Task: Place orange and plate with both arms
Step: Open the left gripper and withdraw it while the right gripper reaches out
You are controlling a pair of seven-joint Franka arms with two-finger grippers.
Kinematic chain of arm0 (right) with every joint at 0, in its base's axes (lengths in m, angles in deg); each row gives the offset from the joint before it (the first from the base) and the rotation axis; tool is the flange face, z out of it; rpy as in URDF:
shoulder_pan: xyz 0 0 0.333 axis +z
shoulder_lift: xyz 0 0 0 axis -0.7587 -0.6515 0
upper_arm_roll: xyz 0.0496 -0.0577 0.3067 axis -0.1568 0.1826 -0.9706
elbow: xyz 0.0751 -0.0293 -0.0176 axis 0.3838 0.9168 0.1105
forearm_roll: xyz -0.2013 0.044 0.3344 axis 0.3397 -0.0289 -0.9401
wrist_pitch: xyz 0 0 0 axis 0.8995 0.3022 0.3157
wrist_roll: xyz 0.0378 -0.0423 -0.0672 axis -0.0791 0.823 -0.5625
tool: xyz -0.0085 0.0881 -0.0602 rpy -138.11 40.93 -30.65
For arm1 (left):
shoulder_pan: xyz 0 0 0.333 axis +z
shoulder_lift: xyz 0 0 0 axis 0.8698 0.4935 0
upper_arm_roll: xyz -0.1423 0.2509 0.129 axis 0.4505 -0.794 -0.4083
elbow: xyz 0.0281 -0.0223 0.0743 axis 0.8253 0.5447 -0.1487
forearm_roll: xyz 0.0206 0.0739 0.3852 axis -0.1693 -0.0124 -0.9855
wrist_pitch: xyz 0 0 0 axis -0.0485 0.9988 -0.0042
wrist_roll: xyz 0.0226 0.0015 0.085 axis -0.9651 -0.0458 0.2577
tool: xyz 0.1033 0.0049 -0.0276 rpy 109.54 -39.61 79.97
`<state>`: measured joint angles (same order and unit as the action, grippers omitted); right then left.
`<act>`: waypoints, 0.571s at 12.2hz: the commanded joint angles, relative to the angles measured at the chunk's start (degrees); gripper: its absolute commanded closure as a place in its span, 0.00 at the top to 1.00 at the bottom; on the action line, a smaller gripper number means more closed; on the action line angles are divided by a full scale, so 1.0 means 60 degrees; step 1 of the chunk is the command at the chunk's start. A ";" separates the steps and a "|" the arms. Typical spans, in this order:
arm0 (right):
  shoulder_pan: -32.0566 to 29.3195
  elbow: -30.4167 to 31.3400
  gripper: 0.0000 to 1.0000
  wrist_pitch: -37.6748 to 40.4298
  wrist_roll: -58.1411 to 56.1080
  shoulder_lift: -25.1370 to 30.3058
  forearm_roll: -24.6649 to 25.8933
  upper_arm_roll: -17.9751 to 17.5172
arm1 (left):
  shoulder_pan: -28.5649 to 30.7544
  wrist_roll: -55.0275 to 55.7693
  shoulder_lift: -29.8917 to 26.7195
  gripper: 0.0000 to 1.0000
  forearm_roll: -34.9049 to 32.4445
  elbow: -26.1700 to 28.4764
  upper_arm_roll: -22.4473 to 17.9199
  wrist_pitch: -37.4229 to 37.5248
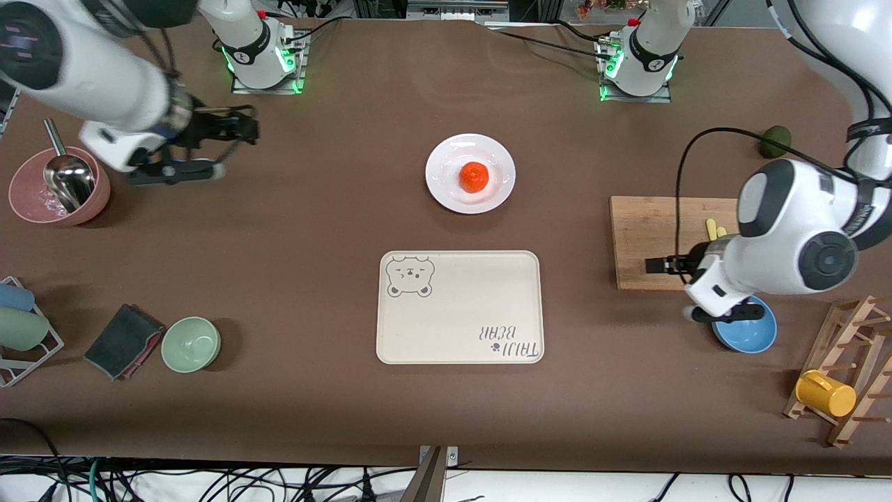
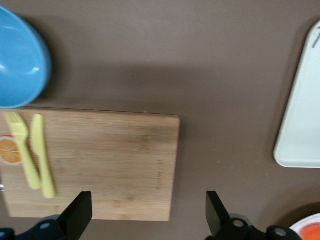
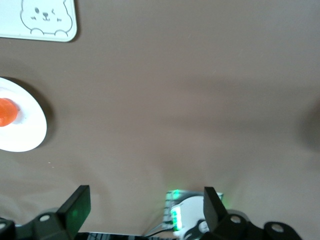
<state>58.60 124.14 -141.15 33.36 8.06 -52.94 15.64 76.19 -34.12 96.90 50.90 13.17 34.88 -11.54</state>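
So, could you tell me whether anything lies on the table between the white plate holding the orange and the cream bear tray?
Nothing visible does. Only bare brown table separates the round glossy white plate, with the small reddish-orange orange on it, from the cream rectangular bear tray nearer the front camera.

White arms, black fingers (image 2: 80, 212)
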 commanded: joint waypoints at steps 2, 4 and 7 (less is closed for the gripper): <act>0.0509 -0.0067 1.00 -0.0408 0.0715 -0.1113 -0.1010 -0.0017 | -0.0077 -0.0236 -0.0068 1.00 -0.0541 -0.1455 0.0114 0.1733; 0.0422 -0.0053 1.00 -0.1154 0.0715 -0.1685 -0.2194 -0.0002 | -0.1445 -0.0280 -0.0784 1.00 -0.0395 -0.1501 -0.1456 0.2087; 0.0391 0.0006 1.00 -0.2645 0.0671 -0.2608 -0.4857 0.0042 | -0.3708 -0.0676 -0.1779 1.00 0.1330 -0.1327 -0.4715 0.2206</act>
<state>61.19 124.86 -153.06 37.36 -5.09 -74.62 16.16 59.07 -35.79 90.05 54.53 3.93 14.41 0.70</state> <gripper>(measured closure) 0.000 0.000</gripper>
